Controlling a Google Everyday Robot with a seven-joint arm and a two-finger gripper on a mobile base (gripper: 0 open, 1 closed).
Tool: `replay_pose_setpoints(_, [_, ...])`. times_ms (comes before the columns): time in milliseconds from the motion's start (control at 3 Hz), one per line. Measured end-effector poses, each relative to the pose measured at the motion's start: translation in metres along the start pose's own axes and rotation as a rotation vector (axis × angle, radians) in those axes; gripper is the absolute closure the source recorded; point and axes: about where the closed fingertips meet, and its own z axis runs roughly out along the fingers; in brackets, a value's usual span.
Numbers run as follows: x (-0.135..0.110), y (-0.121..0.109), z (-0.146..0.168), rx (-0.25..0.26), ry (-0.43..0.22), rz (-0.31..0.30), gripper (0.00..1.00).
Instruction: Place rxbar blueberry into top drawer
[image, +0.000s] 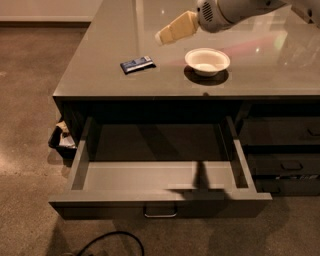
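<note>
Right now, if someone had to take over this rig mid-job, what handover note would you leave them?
The gripper hangs in the air over the countertop, beyond and to the right of the bar as the camera sees it, and left of the white bowl. It is not holding the bar.
The rxbar blueberry lies flat on the countertop, left of the bowl and apart from it.
The top drawer is pulled out, and the bar is not in it.
Done: the drawer is open.
Left: grasp the bar, bring it forward over the drawer and set it inside.
</note>
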Motion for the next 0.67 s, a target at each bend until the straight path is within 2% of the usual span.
replay_pose_setpoints(333, [-0.008, -0.005, 0.034, 0.015, -0.014, 0.039, 0.00])
replay_pose_setpoints(667, [-0.024, -0.008, 0.087, 0.035, -0.017, 0.062, 0.00])
